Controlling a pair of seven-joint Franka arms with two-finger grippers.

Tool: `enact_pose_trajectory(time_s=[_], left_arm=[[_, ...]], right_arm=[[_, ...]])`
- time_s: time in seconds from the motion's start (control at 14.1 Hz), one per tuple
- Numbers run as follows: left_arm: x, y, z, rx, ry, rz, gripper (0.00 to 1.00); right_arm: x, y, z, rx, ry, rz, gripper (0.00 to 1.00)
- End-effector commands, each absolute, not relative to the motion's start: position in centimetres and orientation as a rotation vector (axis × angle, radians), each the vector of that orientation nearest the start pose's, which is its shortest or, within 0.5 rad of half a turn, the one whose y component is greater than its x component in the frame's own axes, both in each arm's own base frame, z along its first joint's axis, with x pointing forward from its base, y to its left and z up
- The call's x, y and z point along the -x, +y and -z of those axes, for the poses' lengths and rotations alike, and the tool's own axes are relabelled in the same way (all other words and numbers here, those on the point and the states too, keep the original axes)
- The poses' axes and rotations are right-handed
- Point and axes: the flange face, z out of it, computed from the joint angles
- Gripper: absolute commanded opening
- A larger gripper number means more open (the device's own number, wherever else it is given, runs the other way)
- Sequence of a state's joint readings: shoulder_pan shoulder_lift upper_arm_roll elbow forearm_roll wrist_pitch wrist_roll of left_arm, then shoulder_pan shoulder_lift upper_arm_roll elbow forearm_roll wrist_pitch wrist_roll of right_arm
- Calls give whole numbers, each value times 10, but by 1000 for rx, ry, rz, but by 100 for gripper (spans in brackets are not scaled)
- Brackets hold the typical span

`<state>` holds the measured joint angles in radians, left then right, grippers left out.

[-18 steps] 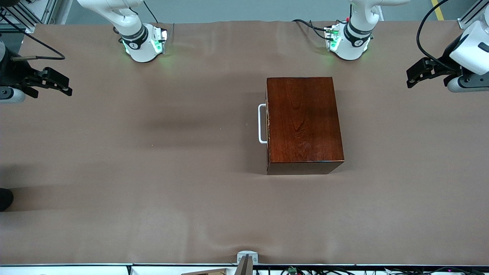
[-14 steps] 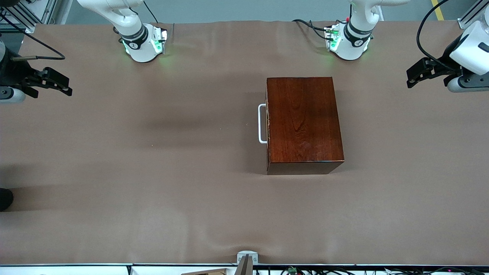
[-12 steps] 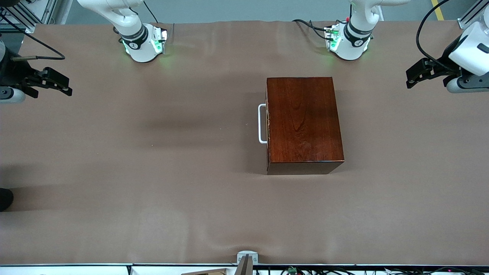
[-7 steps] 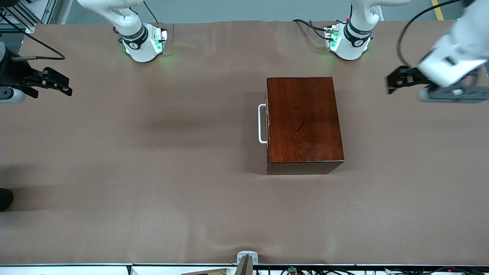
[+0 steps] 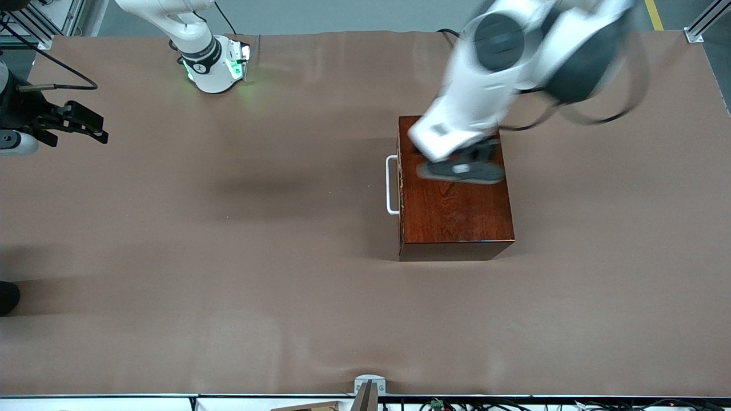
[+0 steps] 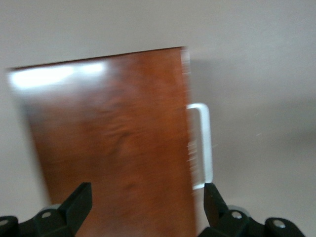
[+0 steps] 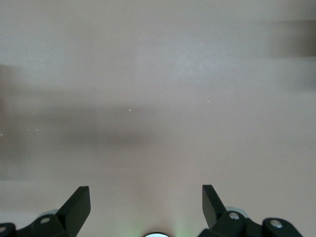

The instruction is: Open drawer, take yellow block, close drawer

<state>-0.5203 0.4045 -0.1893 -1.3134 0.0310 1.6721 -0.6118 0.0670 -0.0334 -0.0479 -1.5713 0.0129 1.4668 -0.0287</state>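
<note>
Box: a glossy reddish-brown wooden box (image 5: 457, 214) sits on the brown worktop (image 5: 228, 257), toward the left arm's end; in the left wrist view it fills much of the frame (image 6: 118, 143).
Drawer: pushed fully in — only its front edge with the white U-shaped handle (image 5: 390, 185) shows, on the box side that faces the right arm's end; the handle also shows in the left wrist view (image 6: 203, 145).
Yellow block: not visible in any view.
Left pincer: up in the air over the top of the box (image 5: 461, 170), blurred in the front view; the left wrist view shows it (image 6: 145, 207) with fingers spread wide, one fingertip (image 6: 79, 200) over the box top, the other (image 6: 213, 200) over the handle side, holding nothing.
Right pincer: at the right arm's end of the worktop, over its edge (image 5: 85, 127) — the arm waits there; the right wrist view shows its fingers (image 7: 79, 202) spread apart over bare worktop (image 7: 158, 98), empty.
</note>
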Motion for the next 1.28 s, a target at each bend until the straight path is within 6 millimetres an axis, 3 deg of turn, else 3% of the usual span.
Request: enact_pose_trajectory(time_s=[0.0, 0.14, 0.42, 0.64, 0.85, 0.99, 1.2], left_arm=[[-535, -477, -468, 3185, 25, -54, 100], [-526, -517, -426, 3159, -22, -25, 100], [-493, -556, -376, 3010, 49, 87, 100], [-484, -557, -337, 2928, 59, 10, 100], [-478, -548, -317, 2804, 106, 0, 100], [-467, -555, -300, 2770, 130, -10, 100], [-468, -557, -292, 2773, 106, -8, 100]], right_arm=[[-530, 9, -635, 3138, -75, -113, 100], [-530, 9, -635, 3138, -75, -113, 100], [-530, 10, -635, 3138, -77, -113, 100], [-530, 10, -635, 3138, -77, -113, 100], [-530, 10, -635, 3138, -77, -113, 100], [-530, 10, -635, 3138, -77, -113, 100], [-530, 10, -635, 3138, -77, -113, 100]])
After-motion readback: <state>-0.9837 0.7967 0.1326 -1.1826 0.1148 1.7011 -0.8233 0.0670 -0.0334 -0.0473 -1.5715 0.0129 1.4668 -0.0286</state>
